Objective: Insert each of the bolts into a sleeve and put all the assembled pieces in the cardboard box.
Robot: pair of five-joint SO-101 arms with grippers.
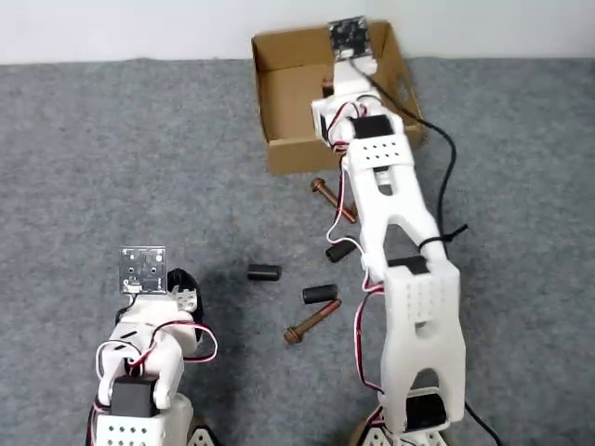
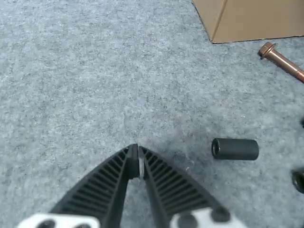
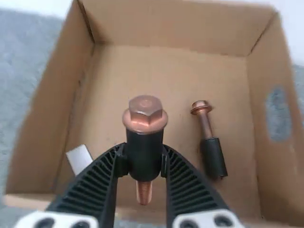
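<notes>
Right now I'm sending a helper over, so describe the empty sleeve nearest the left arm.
Start at the cardboard box at the table's far edge, then come back to the loose parts on the grey carpet. The sleeve is the short black tube lying on its side nearest the left arm, alone, away from the copper bolts.

Three cameras, one table [image 1: 93,139]
High view is looking down; both wrist views are peering close, sharing the cardboard box [image 1: 288,102] with it.

White arm shells [image 1: 423,316] carry black servos [image 1: 372,127], red-and-white wires [image 1: 357,334] and black ribbed tool fingers [image 3: 95,185].
</notes>
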